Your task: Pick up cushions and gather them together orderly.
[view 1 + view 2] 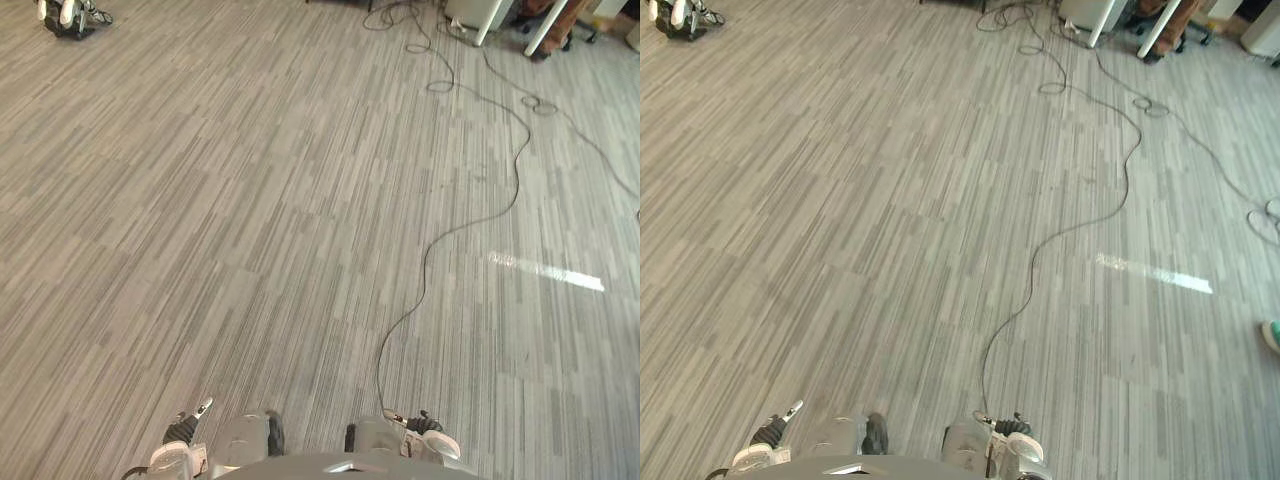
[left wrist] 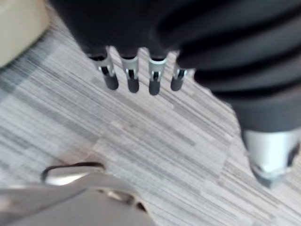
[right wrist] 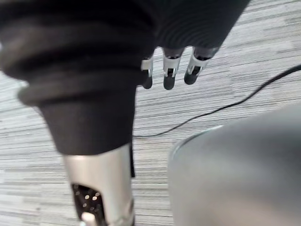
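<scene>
No cushion lies on the grey striped floor (image 1: 250,220) ahead of me in the eye views. A beige, rounded thing (image 2: 19,26) sits at one corner of the left wrist view, and I cannot tell whether it is a cushion. My left hand (image 2: 131,77) hangs over the floor with straight fingers and holds nothing; it also appears low beside me (image 1: 183,435). My right hand (image 3: 167,70) hangs the same way, fingers relaxed and empty, and is seen low on the other side (image 1: 430,440).
White table legs (image 1: 490,20) with coiled cables (image 1: 430,60) stand at the far right. A dark and white object (image 1: 68,15) lies at the far left. A teal shape (image 1: 1272,335) sits at the right edge of the floor.
</scene>
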